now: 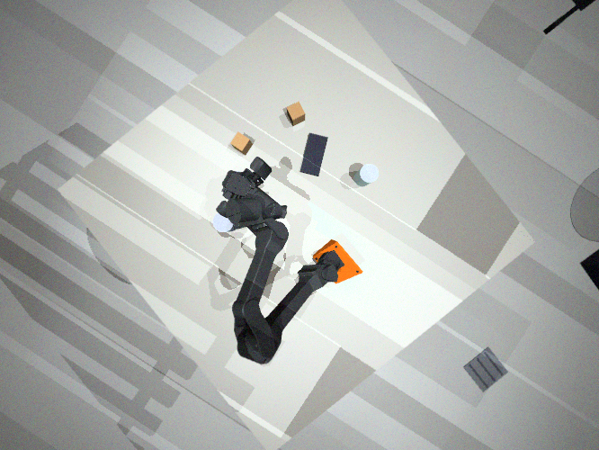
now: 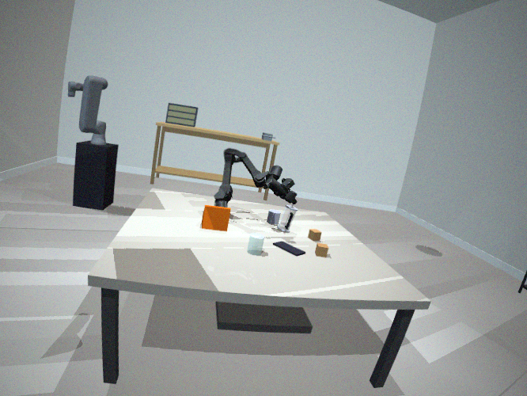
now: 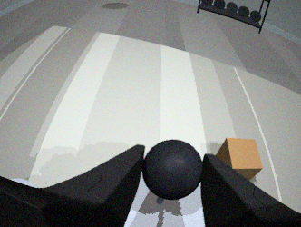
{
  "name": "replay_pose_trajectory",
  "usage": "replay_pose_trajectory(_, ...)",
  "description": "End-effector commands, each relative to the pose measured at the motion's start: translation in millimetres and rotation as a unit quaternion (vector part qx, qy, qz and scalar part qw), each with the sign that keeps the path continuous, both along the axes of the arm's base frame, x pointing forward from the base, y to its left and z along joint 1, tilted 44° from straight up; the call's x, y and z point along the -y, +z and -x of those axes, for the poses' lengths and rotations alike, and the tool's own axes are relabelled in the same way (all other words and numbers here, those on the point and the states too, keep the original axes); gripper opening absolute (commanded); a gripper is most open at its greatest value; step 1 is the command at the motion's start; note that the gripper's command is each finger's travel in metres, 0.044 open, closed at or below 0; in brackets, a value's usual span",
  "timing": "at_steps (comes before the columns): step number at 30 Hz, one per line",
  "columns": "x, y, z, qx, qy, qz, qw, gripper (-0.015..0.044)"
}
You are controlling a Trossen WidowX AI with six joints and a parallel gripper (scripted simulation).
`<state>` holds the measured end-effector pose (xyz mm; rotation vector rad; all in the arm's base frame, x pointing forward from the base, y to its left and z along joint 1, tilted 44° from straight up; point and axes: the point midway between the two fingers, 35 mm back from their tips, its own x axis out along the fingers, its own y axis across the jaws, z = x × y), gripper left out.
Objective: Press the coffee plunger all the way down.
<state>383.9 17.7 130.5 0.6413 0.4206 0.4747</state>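
The coffee press [image 2: 286, 222] stands upright on the table [image 2: 340, 281], a clear cylinder with a pale lid and a dark handle. In the top view the arm hides it. Its round black plunger knob [image 3: 172, 170] sits between the two fingertips in the wrist view. My gripper [image 3: 173, 158] [image 2: 293, 202] is shut on the knob, with a finger touching each side. In the exterior view the fingertips are just above the lid, and only a short piece of rod shows between them. The bottom of the plunger is too small to make out.
A pale blue-grey cylinder [image 1: 222, 222] [image 2: 272, 217] stands close beside the press. Two wooden blocks [image 1: 241, 141] [image 1: 295, 112] [image 2: 314, 234] [image 2: 321, 249], a dark flat slab [image 1: 314, 155] [image 2: 289, 248], a pale cyan cylinder [image 1: 368, 173] [image 2: 255, 244] and an orange panel [image 1: 349, 266] [image 2: 215, 218] are also on the table.
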Motion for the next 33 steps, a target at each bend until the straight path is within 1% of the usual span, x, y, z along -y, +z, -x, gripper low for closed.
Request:
replay_pose_trajectory(1, -5.5, -6.1, 1.0, -0.013, 0.011, -0.007, 1.0, 0.0118)
replay_pose_trajectory(33, -2.2, -3.5, -3.9, -0.007, 0.007, -0.004, 1.0, 0.0118)
